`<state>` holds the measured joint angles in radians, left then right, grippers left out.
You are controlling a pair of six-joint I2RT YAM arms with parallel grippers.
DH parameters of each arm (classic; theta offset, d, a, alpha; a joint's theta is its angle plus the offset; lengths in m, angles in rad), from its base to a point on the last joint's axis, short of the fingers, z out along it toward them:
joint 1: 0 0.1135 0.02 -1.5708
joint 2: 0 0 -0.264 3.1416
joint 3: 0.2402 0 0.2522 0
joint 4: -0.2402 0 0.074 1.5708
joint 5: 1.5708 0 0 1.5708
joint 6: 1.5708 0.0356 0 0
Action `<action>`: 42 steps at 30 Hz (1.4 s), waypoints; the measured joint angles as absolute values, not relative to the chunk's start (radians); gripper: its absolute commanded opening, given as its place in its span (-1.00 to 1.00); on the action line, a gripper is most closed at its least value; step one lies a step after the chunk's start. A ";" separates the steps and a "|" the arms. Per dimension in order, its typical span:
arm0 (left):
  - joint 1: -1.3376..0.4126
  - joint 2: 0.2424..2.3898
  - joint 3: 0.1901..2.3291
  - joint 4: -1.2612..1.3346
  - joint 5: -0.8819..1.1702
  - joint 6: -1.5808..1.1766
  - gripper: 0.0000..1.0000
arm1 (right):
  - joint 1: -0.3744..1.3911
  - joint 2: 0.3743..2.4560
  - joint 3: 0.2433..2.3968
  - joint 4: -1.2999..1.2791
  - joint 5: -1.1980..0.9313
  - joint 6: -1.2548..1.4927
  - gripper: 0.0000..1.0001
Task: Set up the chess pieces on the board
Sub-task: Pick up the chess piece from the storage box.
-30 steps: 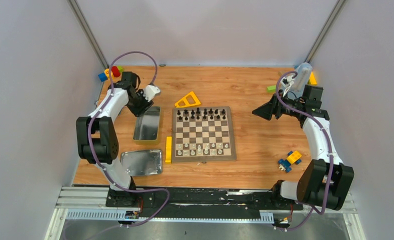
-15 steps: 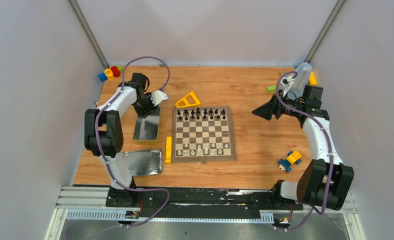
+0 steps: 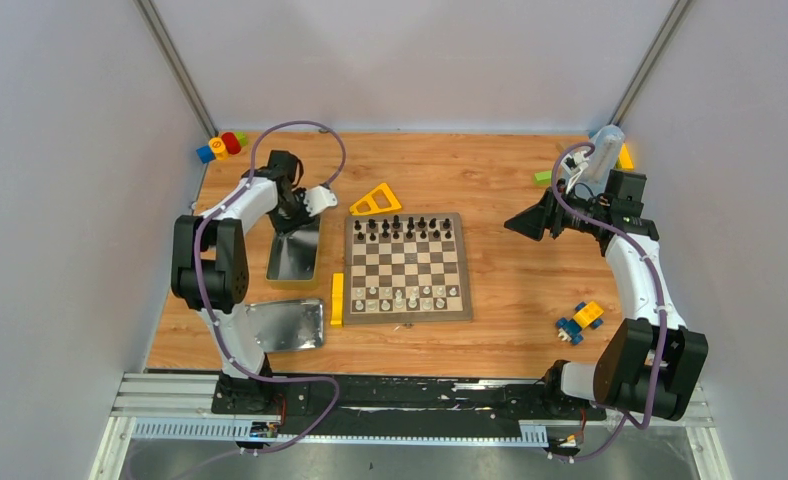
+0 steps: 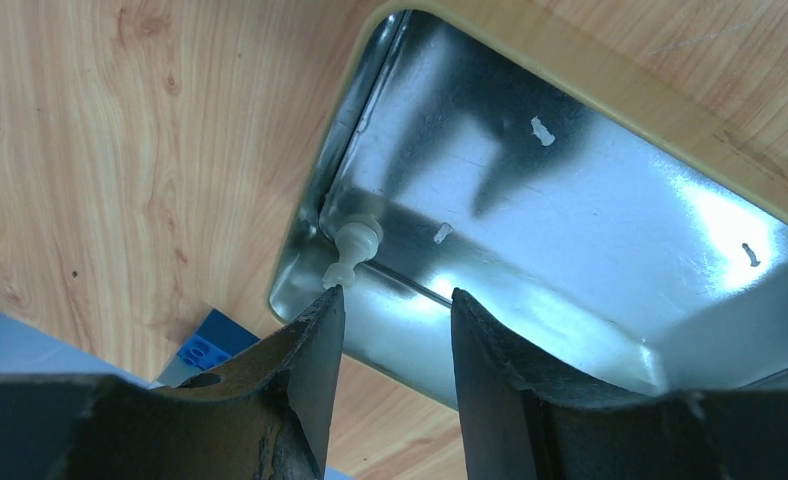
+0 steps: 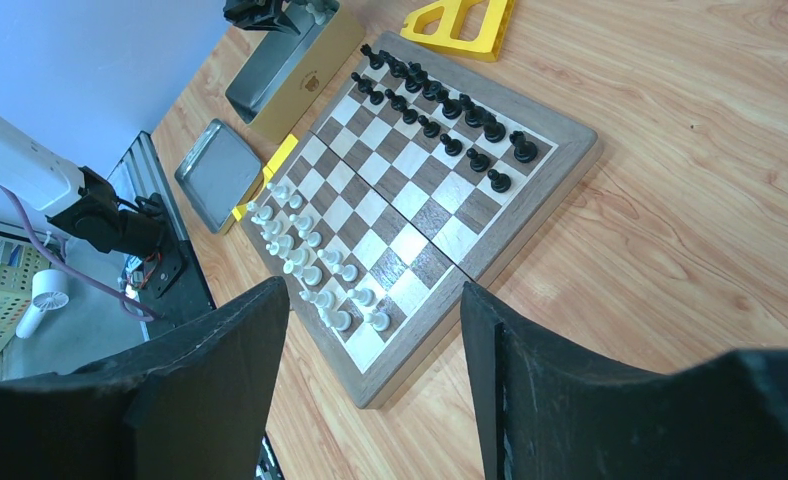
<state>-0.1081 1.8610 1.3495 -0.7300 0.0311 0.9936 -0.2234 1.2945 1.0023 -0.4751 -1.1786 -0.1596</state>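
Observation:
The board [image 3: 406,267] lies mid-table with black chess pieces [image 3: 406,228] in its two far rows and pale ones [image 3: 407,295] in its two near rows; the right wrist view shows the same rows [image 5: 440,110]. My left gripper [image 3: 295,222] hangs over the far end of an open metal tin [image 3: 294,262]. Seen from the left wrist, that gripper [image 4: 395,295] is open and empty. A white piece [image 4: 355,250] lies in the tin's corner, right at one fingertip [image 4: 330,300]. My right gripper [image 3: 520,222] hovers open right of the board, holding nothing [image 5: 372,290].
A yellow triangle [image 3: 375,199] lies behind the board and a yellow bar [image 3: 337,298] along its left edge. The tin's lid [image 3: 285,325] sits near left. A blue-yellow toy [image 3: 581,320] is near right, coloured blocks [image 3: 220,146] back left, a white bottle [image 3: 603,150] back right.
My left arm turned its wrist and its gripper came down over the far end of the tin. The right arm stayed still.

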 measured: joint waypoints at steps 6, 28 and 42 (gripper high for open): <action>-0.117 1.861 1.325 -0.698 0.012 1.024 0.04 | -0.223 1.295 1.002 -0.475 -1.179 -0.160 0.30; -0.166 1.840 1.212 -0.551 -0.117 1.127 -0.08 | -0.223 1.303 1.003 -0.476 -1.179 -0.163 0.31; -0.180 1.803 1.198 -0.677 -0.073 1.107 -0.14 | -0.223 1.309 1.003 -0.477 -1.179 -0.163 0.32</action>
